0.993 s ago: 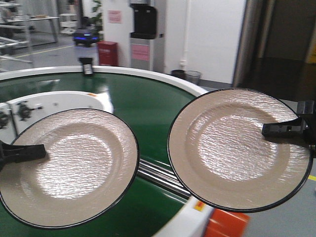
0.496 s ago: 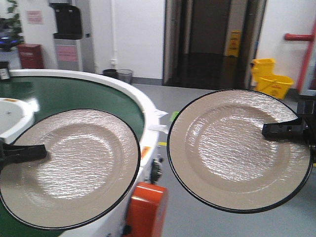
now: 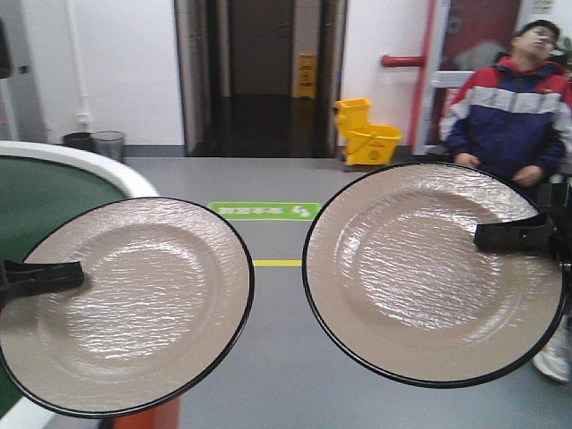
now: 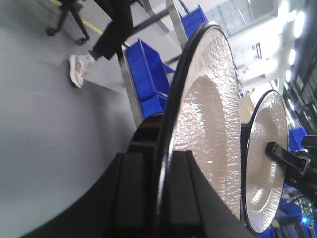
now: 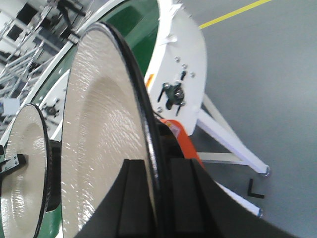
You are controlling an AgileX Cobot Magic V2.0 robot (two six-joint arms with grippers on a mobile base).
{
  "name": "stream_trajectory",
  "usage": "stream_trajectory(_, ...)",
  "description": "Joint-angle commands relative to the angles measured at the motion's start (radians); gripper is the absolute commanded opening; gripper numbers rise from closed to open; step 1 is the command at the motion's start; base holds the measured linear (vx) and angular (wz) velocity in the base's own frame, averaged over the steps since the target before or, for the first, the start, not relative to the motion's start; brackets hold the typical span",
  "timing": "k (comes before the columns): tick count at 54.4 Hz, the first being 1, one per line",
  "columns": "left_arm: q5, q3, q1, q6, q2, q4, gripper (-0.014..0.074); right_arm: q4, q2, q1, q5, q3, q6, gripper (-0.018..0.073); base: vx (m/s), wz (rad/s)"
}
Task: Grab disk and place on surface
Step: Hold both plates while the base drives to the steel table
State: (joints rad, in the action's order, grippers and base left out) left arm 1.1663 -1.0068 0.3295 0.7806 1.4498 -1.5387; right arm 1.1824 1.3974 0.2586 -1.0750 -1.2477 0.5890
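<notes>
"While you are swinging round, what is changing out front?"

"Only the background. A second ago the green belt was filling the view under the left disk. Now it is slipping off at my left edge, and I am looking across bare floor at a doorway, a yellow bucket and a person off to my right."

"And the disks?"

"They are sitting just where they were. My left fingers are clamping the rim of the left disk. My right fingers are clamping the rim of the right disk. Both are hanging in the air, side by side and not touching. Each wrist view is showing a rim pinched from both sides."

"So where is that leaving the task?"

"The grabbing is looking done. I am judging that I am turning away from the belt to find the surface. It is not showing in any view yet, so the placing is still waiting. How near that person is standing I cannot tell, so I am thinking the rest of the turn is calling for care on my right side."
</notes>
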Motion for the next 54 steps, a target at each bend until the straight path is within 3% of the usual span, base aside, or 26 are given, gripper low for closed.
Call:
stream_trajectory(1, 0.058, -0.029, -0.005, -0.013, -0.045, -0.135, -0.0001, 0.129, -0.036, 0.004, 0.014, -0.032, -0.002, -0.0009, 0.01, -0.51)
stream_trajectory(34, 0.058, -0.029, -0.005, -0.013, -0.045, -0.135, -0.0001, 0.129, -0.036, 0.004, 0.011, -0.032, -0.002, -0.0009, 0.12, -0.54)
stream_trajectory(54, 0.058, -0.029, -0.005, -0.013, -0.045, -0.135, -0.0001, 0.129, -0.036, 0.004, 0.010, -0.032, -0.002, -0.0009, 0.28, -0.29)
